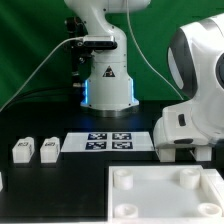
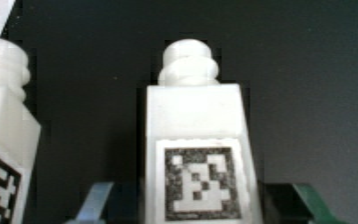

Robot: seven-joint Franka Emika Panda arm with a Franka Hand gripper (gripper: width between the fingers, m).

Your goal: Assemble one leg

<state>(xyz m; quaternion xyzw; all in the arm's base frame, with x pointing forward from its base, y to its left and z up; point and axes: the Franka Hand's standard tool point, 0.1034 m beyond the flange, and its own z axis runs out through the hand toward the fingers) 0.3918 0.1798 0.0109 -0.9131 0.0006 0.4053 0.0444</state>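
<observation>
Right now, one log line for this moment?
gripper: fingers flank a leg, grip unclear | second leg: beside it, apart | white panel: no leg seen fitted

Open black table (image 1: 60, 190) lies on the exterior view's near left; behind it one leg (image 1: 21, 150) and its neighbour (image 1: 47, 148) stand with a slim gap between; the marker board (image 1: 110, 140) lies flat beside them; the white panel (image 1: 165, 195) fills the near right, the arm (image 1: 195, 80) looming above it; in the wrist view the central leg (image 2: 197, 120) fills the space between the fingers (image 2: 108, 200) (contact unclear), a dark strip of table parting it from the side leg (image 2: 2, 130).
</observation>
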